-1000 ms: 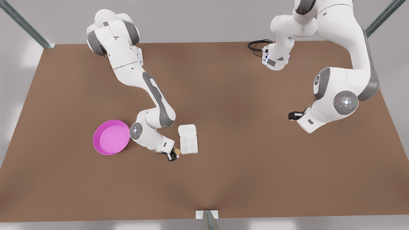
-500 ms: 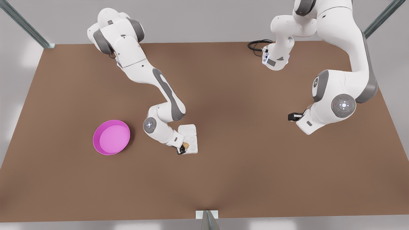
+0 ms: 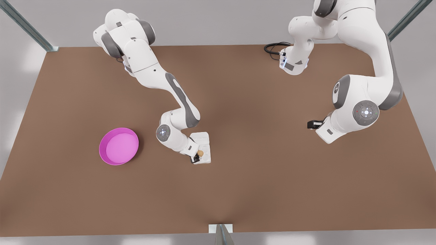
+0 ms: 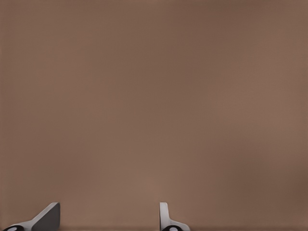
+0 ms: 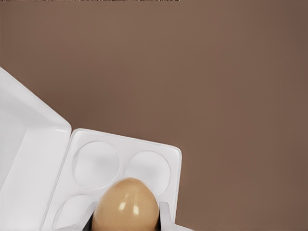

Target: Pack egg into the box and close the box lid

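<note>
Right claw held the egg over the open box, while the left arm waited apart.

The right claw (image 3: 197, 156) was clamped on the tan egg (image 3: 200, 153), its fingers (image 5: 165, 215) pressed to the egg's sides, and it hung above the four-cup tray of the white box (image 3: 205, 157) at the edge nearer the pink plate (image 3: 119, 146). In the right wrist view the egg (image 5: 126, 204) sat over one cup with the other cups of the box (image 5: 144, 166) bare, and the box lid (image 5: 24, 159) lay open beside the tray. On the front view's right, the left claw (image 3: 310, 124) waited over bare brown tabletop (image 3: 255, 183), well away from the box; its fingers (image 4: 166, 219) stood apart, holding nothing.
</note>
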Robot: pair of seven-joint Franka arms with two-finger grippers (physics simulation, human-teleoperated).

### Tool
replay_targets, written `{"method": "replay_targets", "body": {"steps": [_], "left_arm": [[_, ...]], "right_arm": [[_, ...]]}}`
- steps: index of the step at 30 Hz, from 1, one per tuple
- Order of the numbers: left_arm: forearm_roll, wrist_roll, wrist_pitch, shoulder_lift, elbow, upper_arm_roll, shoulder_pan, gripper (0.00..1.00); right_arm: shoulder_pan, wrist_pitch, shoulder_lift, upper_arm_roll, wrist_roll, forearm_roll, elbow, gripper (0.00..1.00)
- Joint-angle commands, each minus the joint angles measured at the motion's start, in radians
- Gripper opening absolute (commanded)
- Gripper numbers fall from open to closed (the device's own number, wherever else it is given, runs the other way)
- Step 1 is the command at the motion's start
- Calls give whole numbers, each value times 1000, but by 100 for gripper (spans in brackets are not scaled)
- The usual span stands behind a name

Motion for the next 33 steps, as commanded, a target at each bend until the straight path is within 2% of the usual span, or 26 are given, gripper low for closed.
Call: {"method": "replay_targets", "body": {"steps": [1, 7, 19, 22, 24, 26, 27, 28, 29, 31, 32, 33], "left_arm": [[1, 2, -1, -1, 0, 0, 0, 100], [2, 2, -1, -1, 0, 0, 0, 100], [2, 2, 1, -1, 2, 0, 0, 100], [2, 2, 1, -1, 2, 0, 0, 100], [1, 2, 1, -1, 0, 0, 0, 100], [1, 2, 1, -1, 2, 0, 0, 100], [1, 2, 1, -1, 0, 0, 0, 100], [1, 3, 1, -1, 2, 0, 0, 100], [1, 2, 1, -1, 2, -1, 0, 100], [-5, 2, 1, -1, 2, -1, -1, 100], [-22, -3, -2, -1, 0, -18, -11, 100], [-25, -18, -19, -1, 0, -89, -20, 100]], "right_arm": [[0, 1, -1, 0, 45, 2, 7, 100], [-11, -2, -3, 0, 38, 1, 7, 100], [-121, -150, -36, -13, 8, -21, 77, 100], [-126, -223, -35, -148, 83, -35, 168, 100], [-131, -223, -27, -254, 312, -35, 171, 100], [-181, -223, -6, -286, 632, -39, 200, 100], [-183, -293, -15, -345, 812, -65, 183, 100], [-181, -453, -21, -412, 939, -67, 198, 100], [-181, -519, -38, -455, 939, -77, 199, 100], [-166, -717, -89, -593, 1024, -209, 203, 100], [-163, -780, -99, -612, 1119, -245, 226, 100], [-166, -823, -104, -616, 1179, -243, 235, 100]]}}
